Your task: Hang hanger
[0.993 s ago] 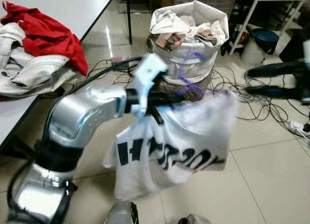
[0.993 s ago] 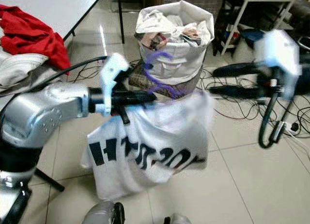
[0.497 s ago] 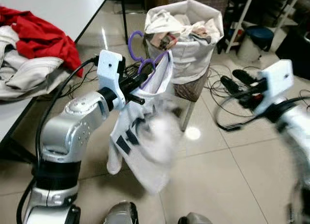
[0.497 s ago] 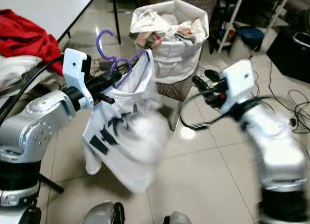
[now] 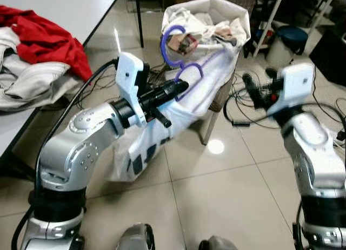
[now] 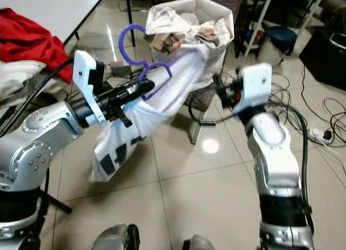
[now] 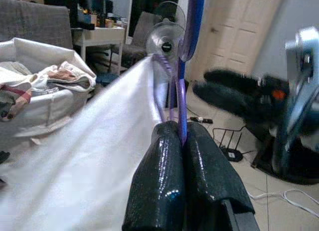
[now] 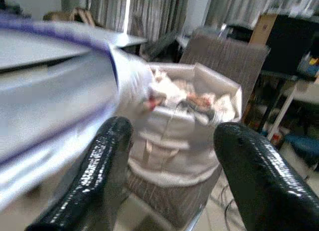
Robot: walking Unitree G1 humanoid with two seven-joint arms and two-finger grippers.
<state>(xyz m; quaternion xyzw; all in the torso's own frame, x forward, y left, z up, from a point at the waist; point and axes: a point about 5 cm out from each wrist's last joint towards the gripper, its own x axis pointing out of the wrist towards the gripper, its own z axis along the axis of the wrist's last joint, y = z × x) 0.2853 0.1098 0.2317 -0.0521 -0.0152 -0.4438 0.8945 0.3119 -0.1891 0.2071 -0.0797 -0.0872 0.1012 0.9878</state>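
At far left, a white table (image 5: 81, 7) carrying a heap of red cloth (image 5: 51, 39) over pale clothing (image 5: 32, 80). Next, the left gripper (image 5: 175, 89), raised at mid-height, fingers (image 7: 164, 181) pressed together on the lower wire of a purple hanger (image 5: 175, 53), hook curling upward just before the laundry bag. Draped on that hanger, a white T-shirt (image 5: 157, 136) with black lettering, stretched slantwise and hanging down toward the tiled floor (image 5: 227, 190). Behind, a white laundry bag (image 5: 227, 18) stuffed with clothes, standing on a stool. Further right, the right gripper (image 5: 260, 87) held up near the shirt's far shoulder, fingers (image 8: 249, 161) spread apart, clasping nothing. Beyond, loose cables (image 5: 324, 120) across the floor and a white shelf frame (image 5: 270, 18).
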